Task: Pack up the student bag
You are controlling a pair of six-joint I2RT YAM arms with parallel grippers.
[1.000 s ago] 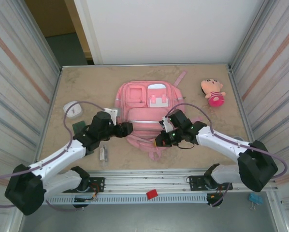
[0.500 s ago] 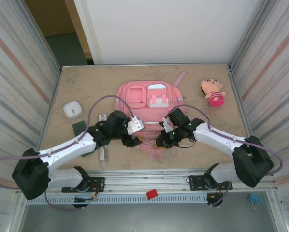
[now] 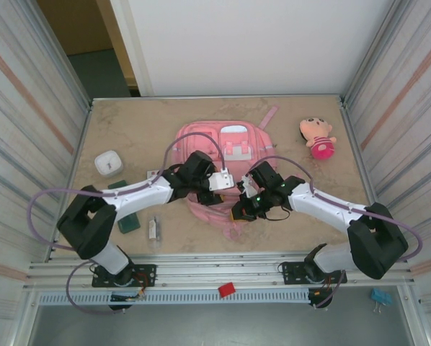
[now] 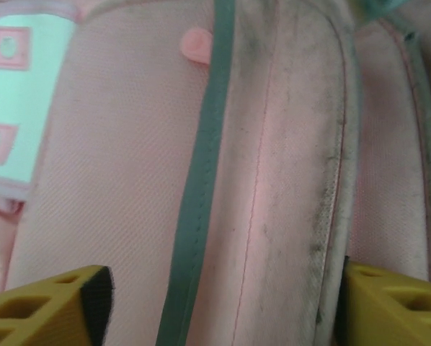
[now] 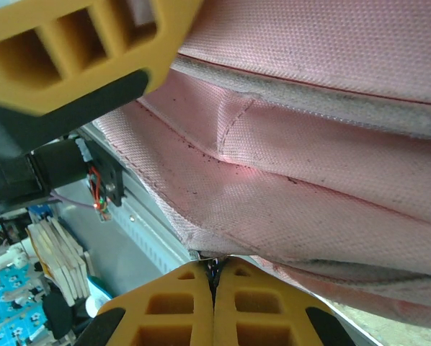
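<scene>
Table [image 3: 129, 122]: beige marbled top | centre: student bag [image 3: 201, 140] | upper right: doll [image 3: 317, 138] | left: white box [image 3: 109, 163] | lower left: green pad [image 3: 128, 222]

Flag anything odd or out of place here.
The student bag is grimy: dark smudges run along its seams in both wrist views. A small red piece lies on the front rail, off the table.

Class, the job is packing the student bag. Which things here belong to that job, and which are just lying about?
Part of the job:
- student bag
- left hand, open over the bag
- right hand, shut on the bag's edge

Lying about, untouched:
- doll
- white box
- dark green block
- red piece on the front rail
</scene>
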